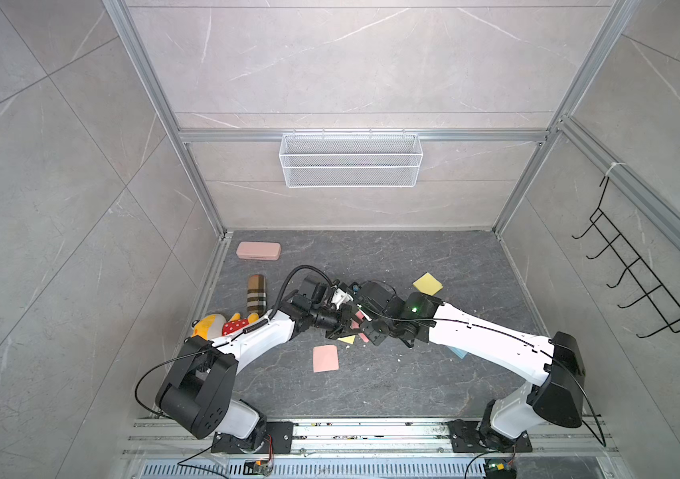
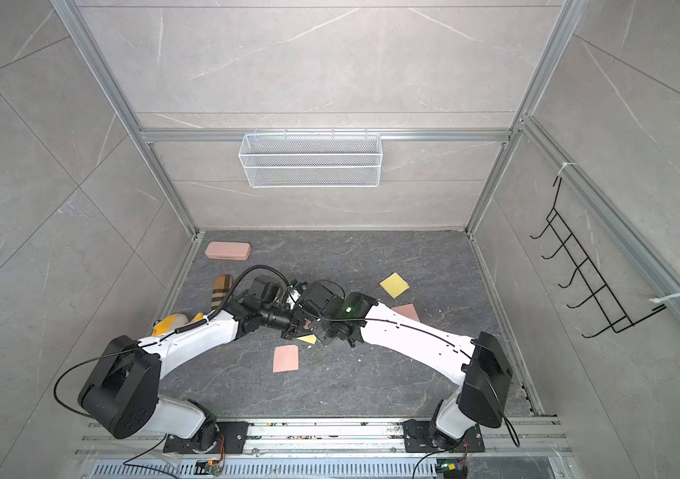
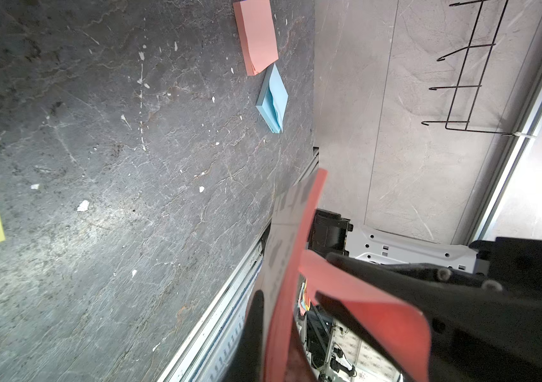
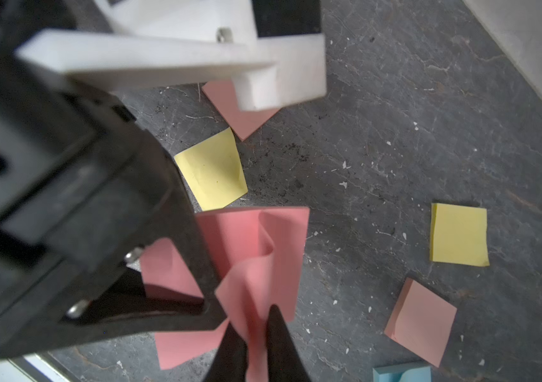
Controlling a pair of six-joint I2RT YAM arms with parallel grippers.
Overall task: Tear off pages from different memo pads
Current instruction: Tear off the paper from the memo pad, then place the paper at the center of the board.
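The right end effector [image 4: 252, 317] has its fingers pressed together on a crumpled pink page [image 4: 263, 238], and the left end effector [image 1: 340, 327] is clamped on the same page (it hangs between them, clear of the worktop [image 1: 371, 385]). Both arms reach inward, wrists nearly meeting mid-worktop. A yellow page [image 1: 346, 339] and a flat pink sheet [image 1: 325, 359] lie nearby; the yellow memo pad [image 1: 428, 283] sits apart.

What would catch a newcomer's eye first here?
Both arms meet mid-table, the left gripper and right gripper each pinching the same crumpled pink page between them. On the table nearby lie a loose yellow page and a flat pink page; the yellow memo pad sits farther back on the robot's right.
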